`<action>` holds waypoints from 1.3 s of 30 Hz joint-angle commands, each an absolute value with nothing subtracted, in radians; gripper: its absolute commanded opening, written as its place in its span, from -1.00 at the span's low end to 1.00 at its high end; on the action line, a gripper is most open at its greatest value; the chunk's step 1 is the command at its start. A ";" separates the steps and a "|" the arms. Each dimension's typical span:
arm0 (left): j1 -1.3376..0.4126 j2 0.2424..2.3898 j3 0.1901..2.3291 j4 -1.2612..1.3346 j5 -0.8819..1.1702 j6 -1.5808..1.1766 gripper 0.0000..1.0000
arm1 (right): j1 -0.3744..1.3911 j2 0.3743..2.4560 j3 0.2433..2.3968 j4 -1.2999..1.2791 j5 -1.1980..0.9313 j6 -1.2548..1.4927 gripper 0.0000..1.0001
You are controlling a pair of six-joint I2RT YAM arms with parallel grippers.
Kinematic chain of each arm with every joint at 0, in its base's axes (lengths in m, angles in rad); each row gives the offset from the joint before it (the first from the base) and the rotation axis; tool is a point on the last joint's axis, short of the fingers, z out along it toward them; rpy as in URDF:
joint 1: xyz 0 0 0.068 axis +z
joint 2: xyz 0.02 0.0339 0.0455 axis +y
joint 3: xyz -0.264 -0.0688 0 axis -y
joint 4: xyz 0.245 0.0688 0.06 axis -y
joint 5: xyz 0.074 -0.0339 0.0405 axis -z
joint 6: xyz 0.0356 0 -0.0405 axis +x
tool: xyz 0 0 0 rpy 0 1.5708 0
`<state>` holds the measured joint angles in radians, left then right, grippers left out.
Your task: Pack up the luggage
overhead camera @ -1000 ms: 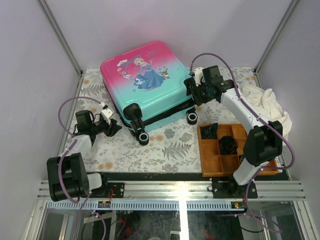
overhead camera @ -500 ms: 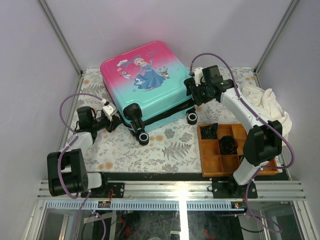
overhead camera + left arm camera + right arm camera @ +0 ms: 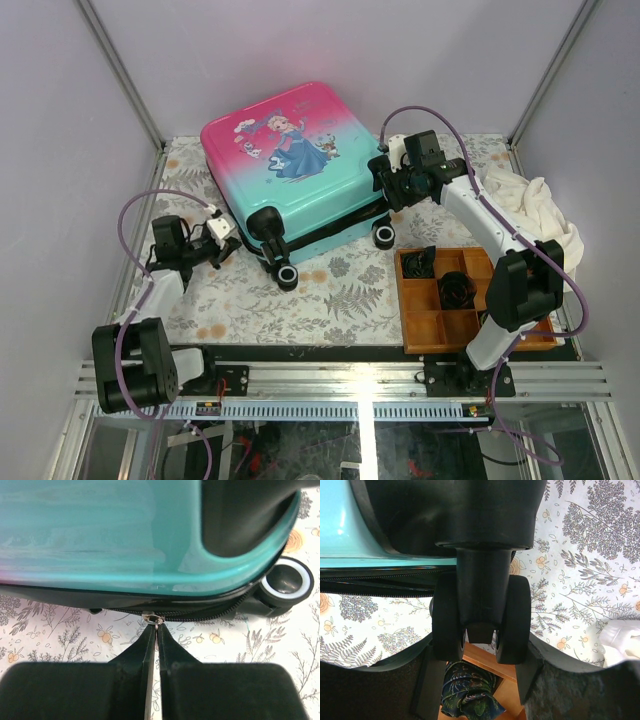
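The luggage (image 3: 290, 160) lies flat and partly unzipped on the floral table, pink-to-teal with a princess print. My left gripper (image 3: 231, 244) is at its near-left edge, beside a wheel (image 3: 283, 582). In the left wrist view that gripper (image 3: 156, 628) is shut on the small metal zipper pull (image 3: 151, 618) under the teal shell (image 3: 100, 535). My right gripper (image 3: 386, 195) is at the case's right corner. Its fingers (image 3: 526, 677) press both sides of a black double wheel (image 3: 447, 625), so the gripper (image 3: 477, 672) is shut on it.
A brown wooden compartment tray (image 3: 405, 300) stands at the near right with dark rolled items (image 3: 458, 288) in it. One patterned roll (image 3: 467, 692) shows below the wheel. A white cloth (image 3: 535, 205) is bunched against the right wall. Frame posts stand at the back corners.
My left gripper has swung slightly toward the suitcase edge and closed on the zipper pull. The right arm and the suitcase have not moved.
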<state>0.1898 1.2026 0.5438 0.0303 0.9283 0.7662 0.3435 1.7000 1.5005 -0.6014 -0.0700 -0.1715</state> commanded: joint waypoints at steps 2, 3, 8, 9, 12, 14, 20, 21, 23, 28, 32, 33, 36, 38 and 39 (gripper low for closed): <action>0.158 1.147 0.552 -0.109 0.961 0.879 -1.00 | 0.336 1.700 1.557 -0.551 -0.066 -0.159 -1.00; 0.151 1.139 0.548 -0.120 0.958 0.884 -1.00 | 0.336 1.702 1.558 -0.552 -0.065 -0.157 -1.00; 0.092 1.085 0.523 -0.132 0.930 0.879 -1.00 | 0.335 1.703 1.562 -0.554 -0.067 -0.154 -1.00; 0.078 1.073 0.518 -0.132 0.928 0.873 -1.00 | 0.335 1.704 1.565 -0.556 -0.069 -0.154 -1.00; 0.020 1.038 0.508 -0.132 0.905 0.844 -1.00 | 0.336 1.710 1.574 -0.563 -0.073 -0.148 -1.00; -0.030 1.009 0.494 -0.113 0.876 0.823 -1.00 | 0.336 1.714 1.582 -0.568 -0.075 -0.147 -1.00; -0.117 0.931 0.448 0.062 0.734 0.475 -1.00 | 0.336 1.723 1.595 -0.576 -0.085 -0.141 -1.00; -0.134 0.916 0.445 0.064 0.711 0.447 -1.00 | 0.335 1.724 1.596 -0.577 -0.086 -0.141 -1.00; -0.169 0.876 0.433 0.065 0.663 0.404 -1.00 | 0.337 1.725 1.596 -0.580 -0.086 -0.143 -1.00; -0.296 0.768 0.388 0.076 0.502 0.324 -1.00 | 0.337 1.720 1.595 -0.581 -0.089 -0.139 -1.00; -0.474 0.746 0.345 0.120 0.272 0.245 -1.00 | 0.337 1.727 1.600 -0.586 -0.103 -0.135 -1.00; -0.515 0.753 0.337 0.158 0.219 0.252 -1.00 | 0.337 1.730 1.598 -0.585 -0.106 -0.132 -1.00; -0.619 0.820 0.342 0.249 0.029 0.215 -1.00 | 0.336 1.735 1.593 -0.585 -0.113 -0.131 -1.00; -0.682 0.878 0.371 0.253 -0.015 0.185 -1.00 | 0.336 1.739 1.599 -0.588 -0.114 -0.130 -1.00; -0.719 0.901 0.381 0.266 -0.060 0.163 -1.00 | 0.337 1.741 1.603 -0.589 -0.114 -0.129 -1.00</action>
